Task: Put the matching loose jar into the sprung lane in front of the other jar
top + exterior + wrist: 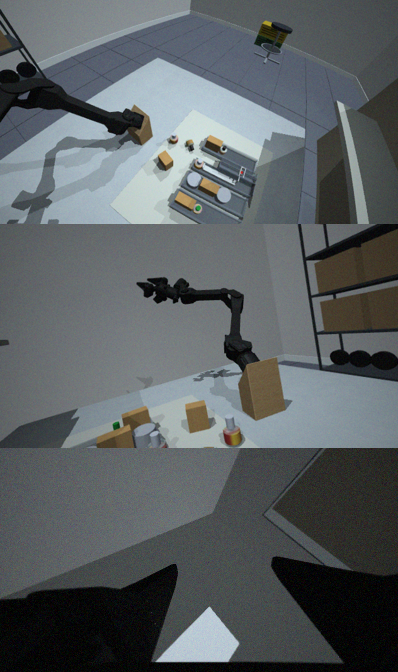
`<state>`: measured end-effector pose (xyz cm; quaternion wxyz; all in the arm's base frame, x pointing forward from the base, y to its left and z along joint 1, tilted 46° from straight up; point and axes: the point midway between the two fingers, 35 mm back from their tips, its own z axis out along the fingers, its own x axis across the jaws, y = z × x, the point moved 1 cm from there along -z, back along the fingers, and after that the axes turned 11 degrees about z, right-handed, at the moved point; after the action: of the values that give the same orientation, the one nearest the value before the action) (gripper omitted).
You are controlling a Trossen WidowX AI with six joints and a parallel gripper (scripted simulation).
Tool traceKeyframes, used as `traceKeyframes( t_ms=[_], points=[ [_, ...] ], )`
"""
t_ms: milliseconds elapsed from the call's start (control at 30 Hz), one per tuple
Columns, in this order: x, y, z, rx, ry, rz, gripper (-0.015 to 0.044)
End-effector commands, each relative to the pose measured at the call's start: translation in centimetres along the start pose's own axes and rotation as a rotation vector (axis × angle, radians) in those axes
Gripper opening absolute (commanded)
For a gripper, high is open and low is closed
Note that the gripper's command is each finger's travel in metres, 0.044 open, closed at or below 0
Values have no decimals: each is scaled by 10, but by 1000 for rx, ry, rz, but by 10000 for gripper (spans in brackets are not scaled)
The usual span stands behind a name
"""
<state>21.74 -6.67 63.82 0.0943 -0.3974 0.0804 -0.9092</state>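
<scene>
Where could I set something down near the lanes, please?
On the pale mat, between the small box and the green-capped jar's lane. It's crowded where two pale cylinders flank a box.

The black arm (235, 315) reaches up and across, its open tool (142, 280) well above the desk (302, 394) with nothing between the fingers. A tall wooden block (266, 389) stands near the arm's lower end. A smaller block (198, 416) stands between it and the crowded lower left. Near that block, a red-and-yellow jar (232, 435) stands upright, grey-capped. Another grey-topped piece (155, 439), cut off below, is probably a similar jar.
</scene>
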Motion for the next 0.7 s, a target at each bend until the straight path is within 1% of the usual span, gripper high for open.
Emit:
traceKeyframes(
  t_ms=[0, 133, 367, 500, 667],
  points=[
    [-59, 27, 11, -70, -146, 16, 440],
    [-107, 43, 14, -116, -263, 24, 440],
    [-226, 61, 4, -188, -564, 5, 440],
    [-294, 62, -16, -204, -752, -30, 440],
    [-373, 58, -56, -208, -1003, -95, 440]
  ],
)
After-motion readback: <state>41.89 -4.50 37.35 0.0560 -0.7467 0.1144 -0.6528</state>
